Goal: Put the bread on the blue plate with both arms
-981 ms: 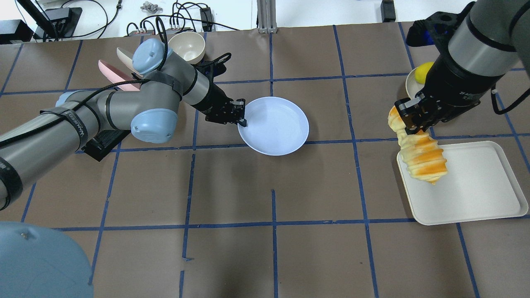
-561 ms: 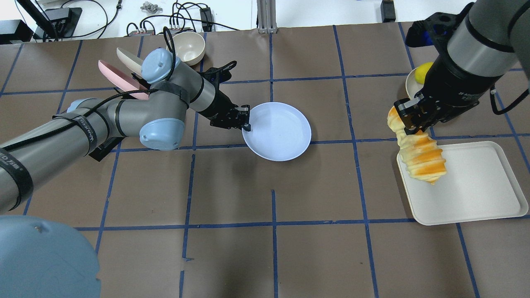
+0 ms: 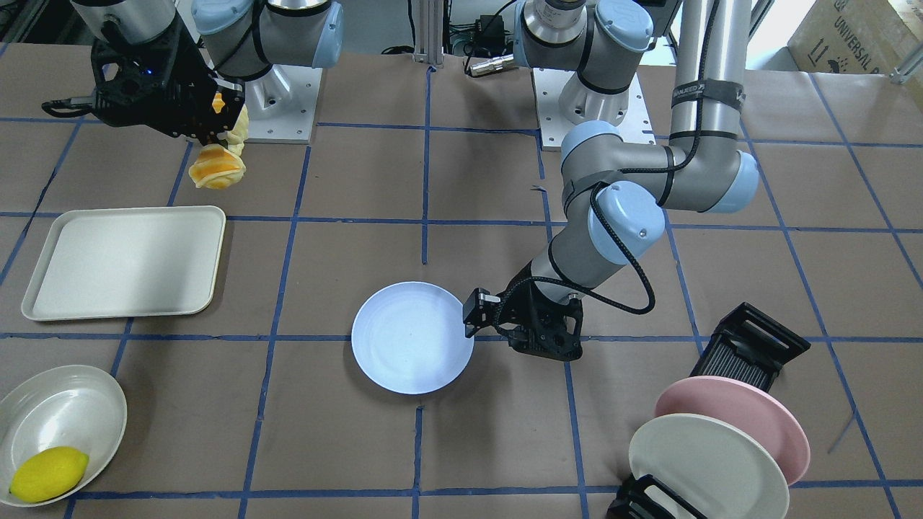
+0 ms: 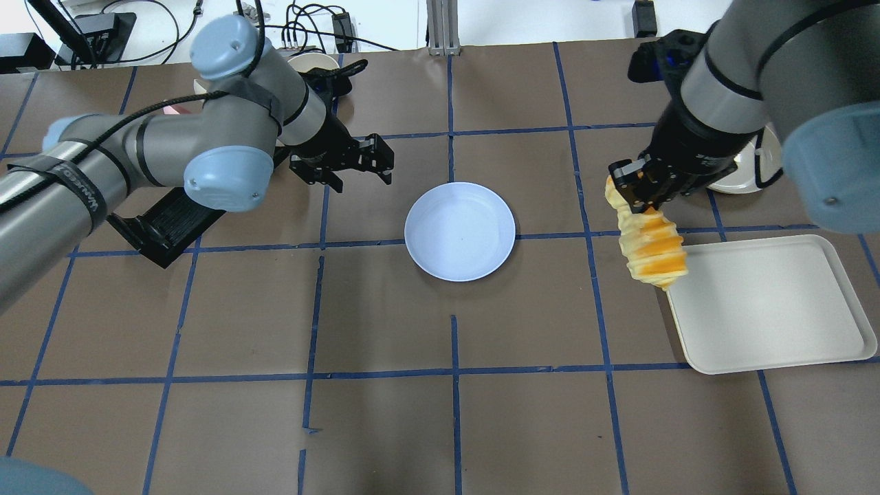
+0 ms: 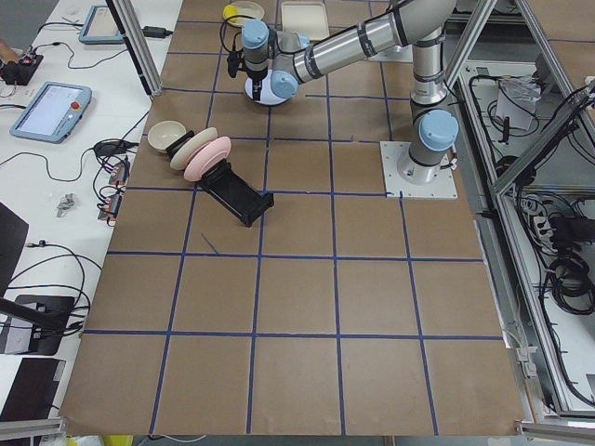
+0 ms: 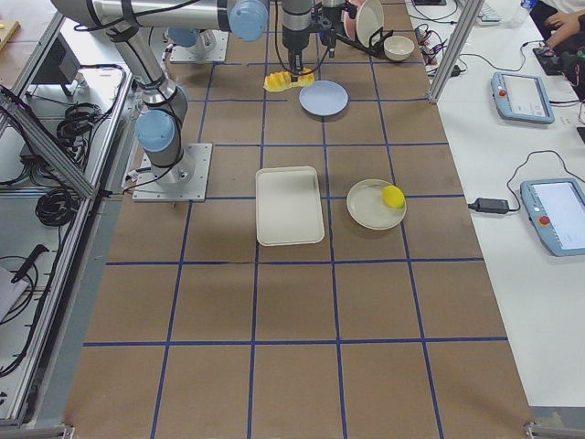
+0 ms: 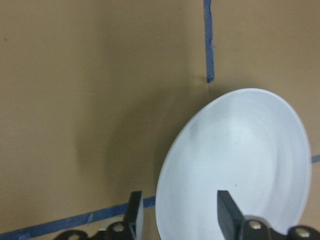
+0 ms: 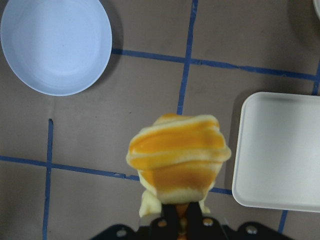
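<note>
My right gripper pinches bread by its upper end, long axis hanging downward | my left gripper spread | box reads "UNIVERSAL"

Left gripper jaws spread, low; right gripper clamped, raised.

Table covering: matt brown paper, smooth, crossed by blue tape. Blue plate: plain, matt, smooth. Bread: dull, ridged, soft-looking surface. Tray: cream, matt, smooth, plastic-looking. Left arm and right arm: satin grey metal tubes with smooth light-blue plastic joint caps. Lemon: smooth, faint sheen.
</note>
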Action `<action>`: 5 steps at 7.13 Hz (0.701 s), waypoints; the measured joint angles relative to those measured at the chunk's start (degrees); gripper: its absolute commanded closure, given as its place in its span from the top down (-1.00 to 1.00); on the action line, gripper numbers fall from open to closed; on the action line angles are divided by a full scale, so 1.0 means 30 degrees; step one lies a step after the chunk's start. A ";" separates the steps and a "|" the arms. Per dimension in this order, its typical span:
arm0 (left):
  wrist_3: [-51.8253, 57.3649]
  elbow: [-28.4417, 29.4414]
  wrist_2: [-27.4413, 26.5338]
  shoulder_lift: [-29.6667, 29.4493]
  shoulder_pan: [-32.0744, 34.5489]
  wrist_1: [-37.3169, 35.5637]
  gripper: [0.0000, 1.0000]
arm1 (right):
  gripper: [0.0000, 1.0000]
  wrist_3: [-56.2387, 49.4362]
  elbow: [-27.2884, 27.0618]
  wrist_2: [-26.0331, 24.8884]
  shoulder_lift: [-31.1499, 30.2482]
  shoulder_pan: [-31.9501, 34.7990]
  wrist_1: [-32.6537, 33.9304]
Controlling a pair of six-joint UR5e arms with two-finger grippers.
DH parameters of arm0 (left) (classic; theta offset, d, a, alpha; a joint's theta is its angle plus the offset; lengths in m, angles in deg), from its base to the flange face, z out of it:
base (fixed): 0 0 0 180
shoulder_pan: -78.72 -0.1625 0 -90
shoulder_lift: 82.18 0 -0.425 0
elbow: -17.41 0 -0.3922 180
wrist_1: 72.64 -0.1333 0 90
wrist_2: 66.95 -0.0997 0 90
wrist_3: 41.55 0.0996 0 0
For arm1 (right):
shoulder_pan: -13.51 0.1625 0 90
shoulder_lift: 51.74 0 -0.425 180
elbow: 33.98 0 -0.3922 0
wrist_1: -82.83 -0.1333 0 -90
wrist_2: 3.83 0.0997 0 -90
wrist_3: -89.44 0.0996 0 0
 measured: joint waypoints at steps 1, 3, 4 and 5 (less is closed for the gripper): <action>0.0119 0.1414 -0.1469 0.0677 -0.0057 0.2918 1.00 | -0.91 0.1126 0.0024 -0.0070 0.0915 0.1237 0.1385; 0.0345 0.4597 -0.3987 0.1691 -0.0279 0.8828 1.00 | -0.91 0.2872 0.0040 -0.0120 0.3989 0.3010 0.5150; 0.0384 0.5543 -0.4529 0.2420 -0.0553 1.0827 1.00 | -0.91 0.3173 0.0055 -0.0082 0.5550 0.3670 0.6637; 0.0434 0.5769 -0.4729 0.3163 -0.0974 1.1780 1.00 | -0.91 0.3281 0.0093 0.0069 0.6793 0.4127 0.7542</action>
